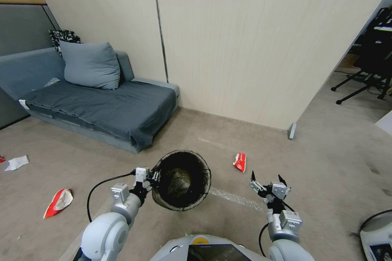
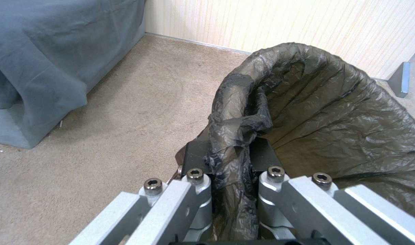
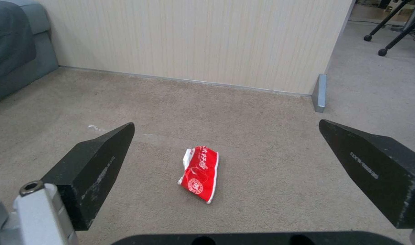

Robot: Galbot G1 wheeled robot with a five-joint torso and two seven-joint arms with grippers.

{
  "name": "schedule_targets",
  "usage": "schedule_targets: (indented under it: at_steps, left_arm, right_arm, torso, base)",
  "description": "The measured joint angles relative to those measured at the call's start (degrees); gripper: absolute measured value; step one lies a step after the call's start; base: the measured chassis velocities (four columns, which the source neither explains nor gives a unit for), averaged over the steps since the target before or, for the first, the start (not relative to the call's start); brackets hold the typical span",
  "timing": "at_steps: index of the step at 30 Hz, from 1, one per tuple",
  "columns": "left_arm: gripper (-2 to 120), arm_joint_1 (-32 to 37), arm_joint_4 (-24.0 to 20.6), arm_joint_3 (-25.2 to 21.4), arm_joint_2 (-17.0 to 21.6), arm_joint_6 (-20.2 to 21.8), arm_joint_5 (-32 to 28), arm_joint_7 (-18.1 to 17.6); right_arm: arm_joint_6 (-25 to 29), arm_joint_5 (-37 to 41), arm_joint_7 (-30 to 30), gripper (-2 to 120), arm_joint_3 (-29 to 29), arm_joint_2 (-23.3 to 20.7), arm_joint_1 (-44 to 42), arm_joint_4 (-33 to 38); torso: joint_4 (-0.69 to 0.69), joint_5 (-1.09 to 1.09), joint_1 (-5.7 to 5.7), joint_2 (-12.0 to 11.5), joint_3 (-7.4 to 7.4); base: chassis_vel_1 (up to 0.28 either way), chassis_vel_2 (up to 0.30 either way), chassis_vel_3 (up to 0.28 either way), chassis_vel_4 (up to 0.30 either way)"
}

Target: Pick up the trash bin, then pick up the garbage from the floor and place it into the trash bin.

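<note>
1. Currently the left end effector [image 1: 152, 178] is clenched on the bin's rim; left wrist view shows both fingers [image 2: 196, 190] pinching the bag liner [image 2: 234, 136] and the wall under it. The trash bin [image 1: 181, 180] hangs off the floor, tilted, mouth toward the head camera.
2. Right end effector [image 1: 267, 181] is released, jaws wide, hovering above the carpet. The red wrapper [image 3: 200, 173] lies flat on the floor, centred between the fingers [image 3: 91, 170] but ahead of them.
3. Step in hand, as judged: grab that wrapper. Descend straight, keep it centred, close only once the tips reach carpet level, since a flat wrapper slips otherwise.
4. Pinch across its narrow width; thin foil will likely crumple, fine.
5. Left arm should level the bin, mouth up, beside the pick point for a short drop.
6. More litter sits far left: another red wrapper [image 1: 58, 202] and a white scrap [image 1: 17, 162], near the sofa [image 1: 102, 110].
</note>
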Motion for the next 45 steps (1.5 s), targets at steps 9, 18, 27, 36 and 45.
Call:
schedule_targets:
  at_steps: [9, 18, 27, 36, 45]
  left_arm:
    - [6, -0.1, 0.3, 0.0, 0.0, 0.0, 0.0, 0.0]
    - [6, -0.1, 0.3, 0.1, -0.1, 0.1, 0.1, 0.0]
    - [6, 0.0, 0.3, -0.1, -0.2, 0.1, 0.2, 0.0]
    - [6, 0.0, 0.2, -0.2, 0.1, 0.1, 0.2, 0.0]
    - [6, 0.0, 0.0, -0.2, 0.2, 0.0, 0.2, 0.0]
  right_arm:
    - [-0.1, 0.1, 0.0, 100, 0.1, 0.0, 0.4, -0.3]
    - [-0.2, 0.4, -0.1, 100, 0.2, 0.0, 1.0, -0.6]
    - [-0.3, 0.7, -0.1, 100, 0.3, 0.0, 1.2, -1.0]
    - [-0.4, 0.6, -0.1, 100, 0.0, 0.0, 1.4, -1.3]
    - [-0.4, 0.6, -0.1, 100, 0.0, 0.0, 1.2, -1.4]
  torso:
    - [0.00, 0.00, 0.00, 0.0, 0.00]
    - [0.00, -0.01, 0.00, 0.0, 0.00]
    - [0.00, 0.00, 0.00, 0.0, 0.00]
    - [0.00, 0.00, 0.00, 0.0, 0.00]
    - [0.00, 0.00, 0.00, 0.0, 0.00]
  base:
    - [-0.013, 0.017, 0.014, -0.014]
    - [-0.120, 0.106, 0.122, -0.111]
    - [-0.092, 0.097, 0.104, -0.088]
    - [-0.107, 0.104, 0.100, -0.100]
    - [-0.097, 0.113, 0.113, -0.114]
